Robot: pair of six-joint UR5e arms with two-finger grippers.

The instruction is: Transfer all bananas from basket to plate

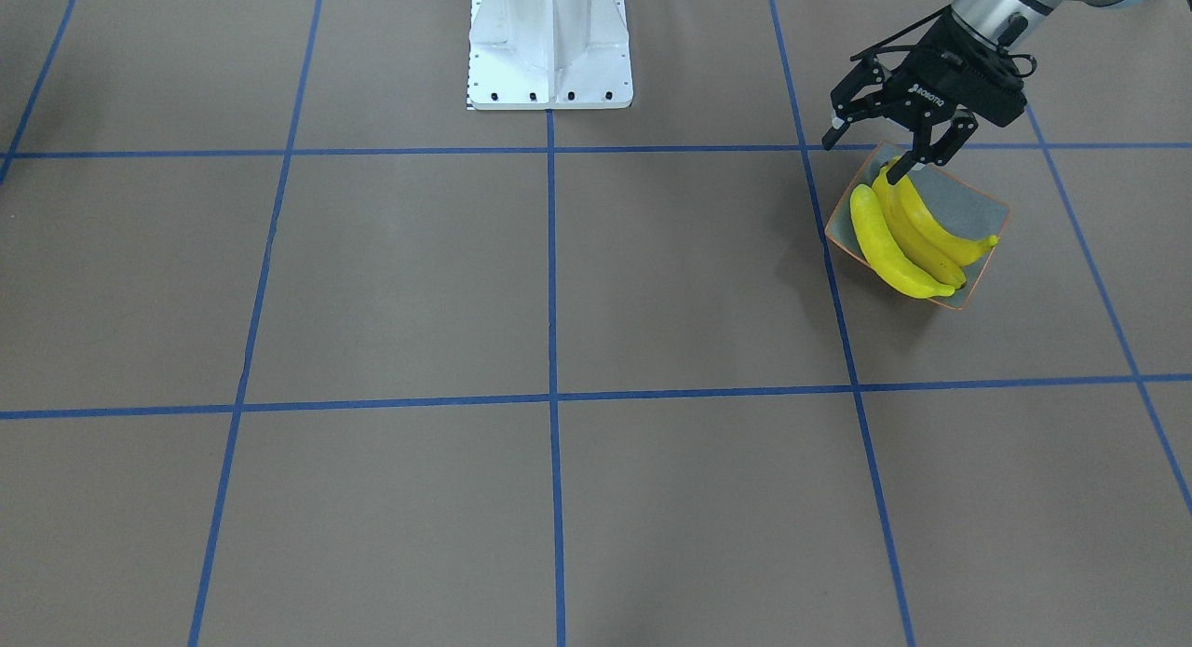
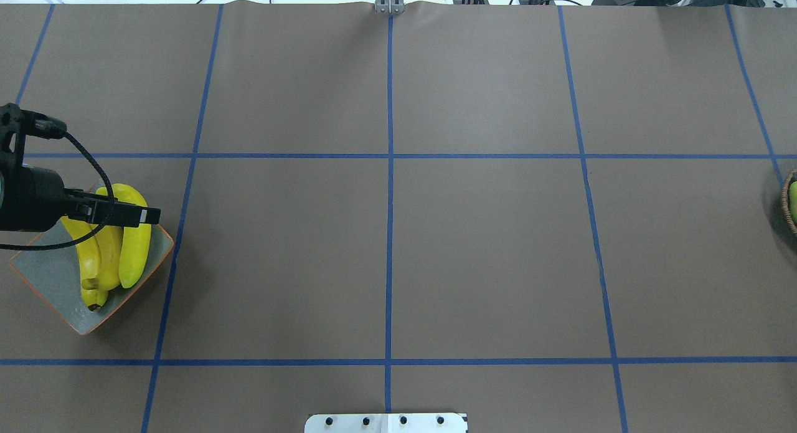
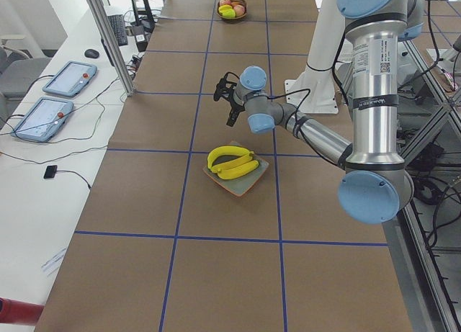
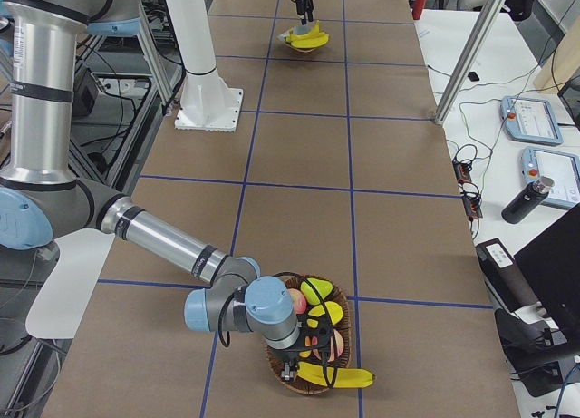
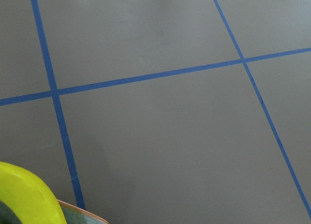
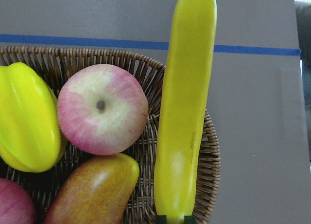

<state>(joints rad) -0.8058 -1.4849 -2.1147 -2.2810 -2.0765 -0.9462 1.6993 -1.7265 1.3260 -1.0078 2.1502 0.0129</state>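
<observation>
Brown paper ruled into squares by blue tape covers the tabletop, and the task's things sit at its two far ends. Three bananas already lie side by side in the plate at the robot's left end. The left tool hangs well above the plate with its jaws spread wide and nothing between them. The last banana is at the opposite end, in the basket with an apple and other fruit, so the right arm is plainly the nearer one. What the coming move turns on is how that banana lies from the right tool. In the wrist view its near end sits right at the tool's tips, and its long axis runs straight away from them, out over the wicker rim and above the bare paper. Only slivers of the tips show at the bottom edge (too little to say whether they have closed on the fruit or merely flank it). Judged from this, the banana would swing from one end once lifted. The plate lies well apart, across the whole tabletop toward the robot's left.
</observation>
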